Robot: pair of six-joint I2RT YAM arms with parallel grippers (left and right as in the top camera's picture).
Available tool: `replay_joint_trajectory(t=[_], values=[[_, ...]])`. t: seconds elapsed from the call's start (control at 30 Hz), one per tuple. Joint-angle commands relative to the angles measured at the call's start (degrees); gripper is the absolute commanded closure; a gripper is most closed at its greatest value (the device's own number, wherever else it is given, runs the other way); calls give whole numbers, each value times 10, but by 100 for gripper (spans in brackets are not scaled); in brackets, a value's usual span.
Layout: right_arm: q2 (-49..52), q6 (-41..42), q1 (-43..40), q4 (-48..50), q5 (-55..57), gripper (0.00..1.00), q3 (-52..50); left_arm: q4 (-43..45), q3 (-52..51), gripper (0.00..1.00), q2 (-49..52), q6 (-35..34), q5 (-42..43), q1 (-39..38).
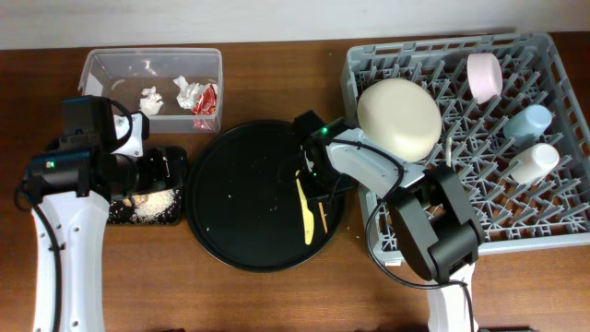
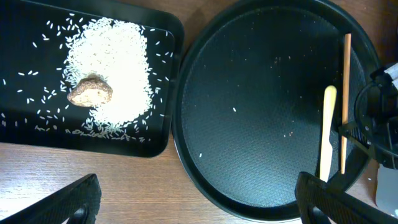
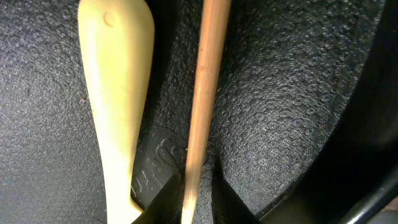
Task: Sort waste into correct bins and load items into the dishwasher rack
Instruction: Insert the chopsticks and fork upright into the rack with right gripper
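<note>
My right gripper (image 3: 189,205) is down on the large round black tray (image 1: 241,198), its fingers closing around one wooden chopstick (image 3: 205,93). The yellow knife (image 3: 118,81) lies just left of it. Both also show in the overhead view: the chopstick (image 1: 324,218) and the knife (image 1: 304,214). My left gripper (image 2: 198,186) is open and empty, above the table by the shallow black tray (image 2: 18,124) of rice (image 2: 118,62) with a brown lump (image 2: 90,91). The grey rack (image 1: 553,242) holds the cream bowl (image 1: 398,118), pink bowl (image 1: 484,76), blue cup (image 1: 530,120) and white cup (image 1: 535,163).
The clear tub (image 1: 101,69) at the back left holds white tissue wads (image 1: 150,100) and the red wrapper (image 1: 206,100). Stray rice grains lie on the round tray. The right arm reaches from the rack's front edge across to the tray.
</note>
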Motion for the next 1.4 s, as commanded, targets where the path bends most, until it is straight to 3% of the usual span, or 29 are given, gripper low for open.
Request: replay_joint_trajectory(t=[0.0, 0.2, 0.23, 0.33, 0.6, 0.7, 0.8, 0.87, 0.97, 1.1, 1.37], values=[[9, 3, 3, 7, 32, 84, -16, 0, -3, 1, -4, -6, 6, 3], [9, 24, 3, 7, 36, 90, -16, 0, -3, 1, -4, -6, 6, 3], [9, 27, 3, 6, 34, 96, -16, 0, -3, 1, -4, -6, 6, 3], [2, 28, 3, -10, 27, 96, -3, 0, -3, 1, -4, -6, 6, 3], [-148, -7, -6, -96, 56, 96, 45, 0, -3, 1, -4, -6, 6, 3], [-248, -67, -94, -137, 64, 96, 45, 0, -3, 1, -4, -6, 6, 3], [-282, -134, -228, -156, 64, 96, 45, 0, -3, 1, -4, -6, 6, 3], [-280, -264, -317, -147, 75, 96, 44, 0, -3, 1, -4, -6, 6, 3], [-266, -379, -388, -135, 109, 96, 41, 0, -3, 1, -4, -6, 6, 3], [-229, -390, -430, -100, 190, 96, 4, 0, -3, 1, -4, -6, 6, 3], [-156, -391, -445, -59, 184, 96, -6, 0, -3, 0, -4, -6, 6, 3]])
